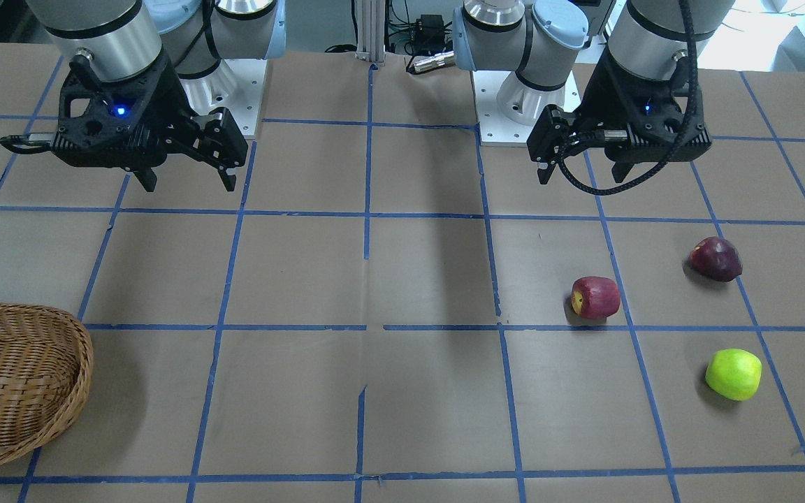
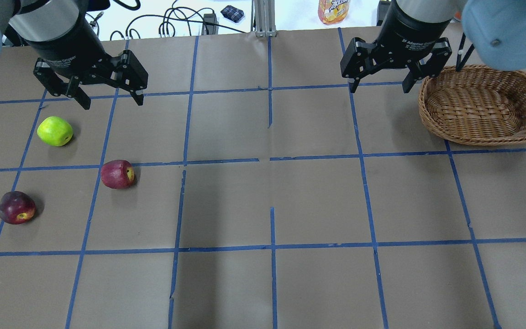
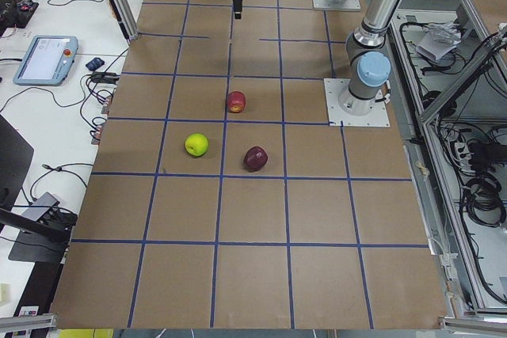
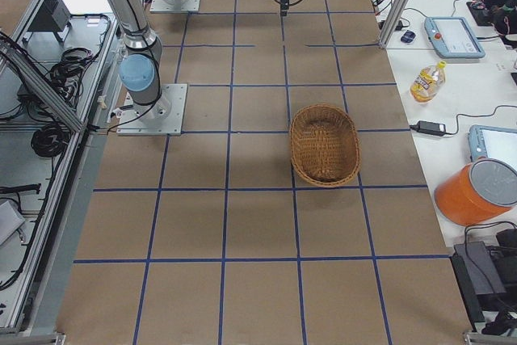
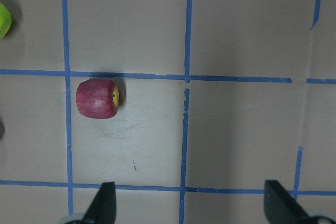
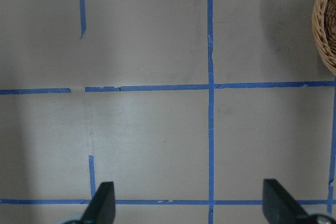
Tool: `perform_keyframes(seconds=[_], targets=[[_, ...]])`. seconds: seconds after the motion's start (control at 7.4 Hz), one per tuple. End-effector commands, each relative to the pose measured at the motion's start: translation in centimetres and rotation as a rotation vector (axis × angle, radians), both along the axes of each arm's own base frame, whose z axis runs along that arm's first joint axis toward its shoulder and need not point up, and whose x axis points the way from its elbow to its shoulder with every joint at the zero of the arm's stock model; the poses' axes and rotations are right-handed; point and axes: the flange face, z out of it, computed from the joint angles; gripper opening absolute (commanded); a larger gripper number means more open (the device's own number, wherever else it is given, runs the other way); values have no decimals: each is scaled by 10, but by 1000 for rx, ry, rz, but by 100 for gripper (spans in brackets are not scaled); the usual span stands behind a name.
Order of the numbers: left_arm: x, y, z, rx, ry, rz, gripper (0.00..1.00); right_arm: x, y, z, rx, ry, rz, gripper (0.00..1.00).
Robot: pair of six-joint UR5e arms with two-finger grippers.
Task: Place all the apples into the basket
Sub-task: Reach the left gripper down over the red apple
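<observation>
Three apples lie on the table's left half. The lime green apple (image 2: 55, 131) (image 1: 733, 374) is farthest from me, the red apple with a yellowish patch (image 2: 117, 174) (image 1: 595, 297) (image 5: 97, 98) is in the middle, and the dark maroon apple (image 2: 16, 207) (image 1: 715, 259) is nearest. My left gripper (image 2: 112, 103) (image 1: 583, 176) (image 5: 189, 183) hangs open and empty above the table, to the right of the apples. The wicker basket (image 2: 432, 123) (image 1: 84, 363) (image 4: 292, 145) stands empty at the far right. My right gripper (image 2: 380, 89) (image 1: 189, 185) (image 6: 187, 183) hangs open and empty just left of the basket.
Both arm bases (image 1: 514, 105) stand at my edge of the table. Off the far edge are an orange drink bottle (image 2: 334, 10), cables, tablets and an orange bucket (image 4: 477, 191). Blue tape lines grid the brown table.
</observation>
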Motion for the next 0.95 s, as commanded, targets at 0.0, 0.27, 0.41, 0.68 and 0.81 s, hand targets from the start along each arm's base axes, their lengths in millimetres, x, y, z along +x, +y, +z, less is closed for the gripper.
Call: perform_keyframes(seconds=[0.0,0.27,0.41,0.68,0.81], targets=[[0,0,-1,2,0,0,100,0,0,0,0,0,0,100],[1,1,0,0,0,0,100,0,0,0,0,0,0,100],[1,1,0,0,-2,-3,100,0,0,0,0,2,1,100],[61,-6,-36,109,-99,-2,100,0,0,0,0,0,0,100],[100,-16,-74,146,-20,32,100,-1,0,0,-1,0,-2,100]])
